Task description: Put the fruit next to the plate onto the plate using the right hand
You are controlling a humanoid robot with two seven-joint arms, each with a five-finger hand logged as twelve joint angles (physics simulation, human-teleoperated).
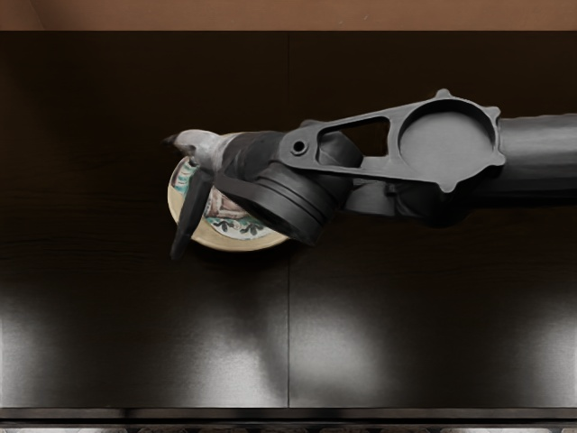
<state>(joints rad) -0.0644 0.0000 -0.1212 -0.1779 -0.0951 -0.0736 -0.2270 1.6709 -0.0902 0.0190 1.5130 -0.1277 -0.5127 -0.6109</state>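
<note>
Head view is filled almost wholly by a dark, glossy black table (135, 343). Its far edge is seen along the top of the frame under a brown strip (288, 13), and its near edge along the bottom. Wide bare surface is left open across the whole lower half, the left side and the upper left of the frame. The middle and right of the frame are taken up by a bulky black robot arm (532, 149) reaching in from the right edge.

One arm, one hand and one plate are counted. No fruit can be made out anywhere on the bare table.

A round cream plate with a painted green and brown pattern (236, 244) is set left of centre, well apart from every table edge. The grey and black right hand (212, 158) is held over the plate's upper left part, so that much of the plate is covered by the hand and the wrist. Only the plate's lower rim and a patch of its pattern are shown. Whether the hand is closed on anything cannot be told. If the fruit lies under the hand, it is hidden.
</note>
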